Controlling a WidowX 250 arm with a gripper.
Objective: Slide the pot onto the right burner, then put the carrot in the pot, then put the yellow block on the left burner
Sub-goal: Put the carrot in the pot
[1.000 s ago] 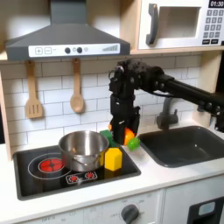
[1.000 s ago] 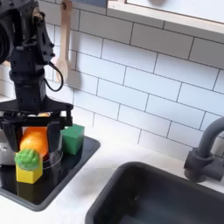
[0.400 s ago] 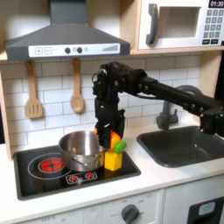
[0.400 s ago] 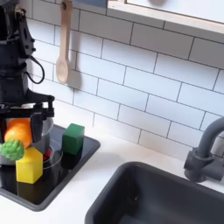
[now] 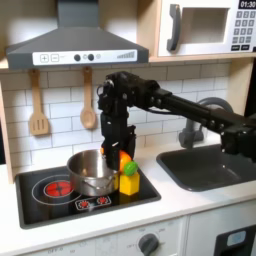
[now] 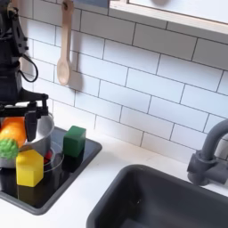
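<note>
The steel pot (image 5: 93,171) stands on the black cooktop (image 5: 40,205), covering the right burner in the first exterior view. The left burner (image 5: 59,187) shows its red rings bare. My gripper (image 5: 120,159) is shut on the orange carrot (image 5: 123,160), whose green cap (image 5: 130,168) points down, just off the pot's right rim. The yellow block (image 5: 130,183) lies on the cooktop right below the carrot. In the second exterior view the gripper (image 6: 11,139) holds the carrot (image 6: 12,133) at the frame's left edge, above the yellow block (image 6: 29,167) and beside the pot (image 6: 43,126).
A small green block (image 6: 74,141) sits at the cooktop's back corner. The sink (image 5: 210,165) and faucet (image 5: 190,128) lie to the first exterior view's right. Wooden utensils (image 5: 88,105) hang on the tiled wall behind. The range hood (image 5: 75,45) overhangs the stove.
The arm has carried the carrot leftward in both exterior views, from beyond the yellow block to the pot's right rim. The pot and the blocks have not moved.
</note>
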